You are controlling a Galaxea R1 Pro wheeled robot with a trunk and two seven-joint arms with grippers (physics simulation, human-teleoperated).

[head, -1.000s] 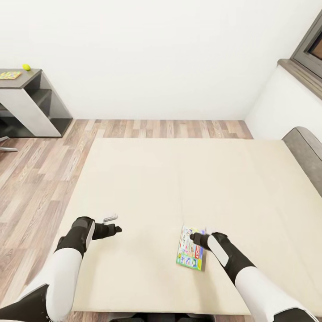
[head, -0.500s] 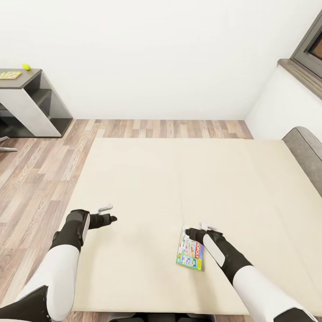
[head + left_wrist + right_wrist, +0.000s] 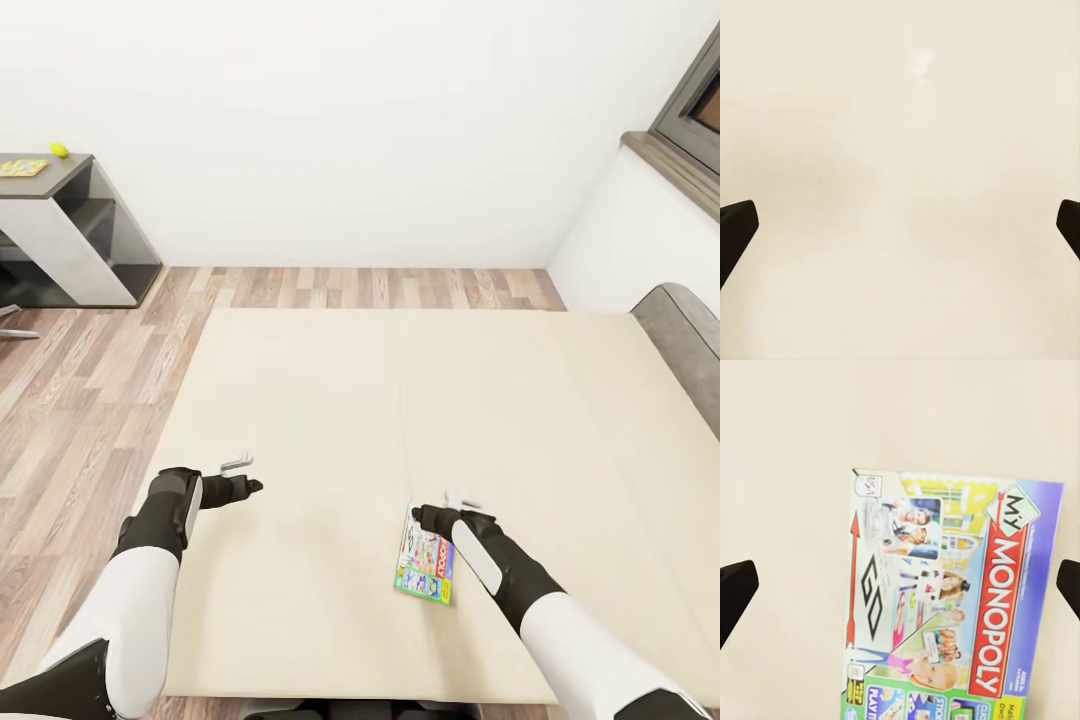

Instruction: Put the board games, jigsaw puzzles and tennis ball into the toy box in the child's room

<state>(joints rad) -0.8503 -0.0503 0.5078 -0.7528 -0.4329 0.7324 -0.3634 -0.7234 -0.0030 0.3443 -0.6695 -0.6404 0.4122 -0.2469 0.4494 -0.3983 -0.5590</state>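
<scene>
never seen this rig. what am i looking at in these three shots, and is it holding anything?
It's a simulated two-armed wheeled robot. The wide shot comes from its head camera, looking down over both arms at a beige bed. The other two shots come from cameras on each wrist, looking along the jaws. A Monopoly box lies flat on the bed; the right gripper hovers over it, jaws open, black tips at the frame edges. The left gripper is open above bare mattress. Nothing is held. Far left, a dark desk carries a tennis ball and a jigsaw puzzle.

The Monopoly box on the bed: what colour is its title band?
Red with white letters on the Monopoly box, clearest in right wrist view.
</scene>
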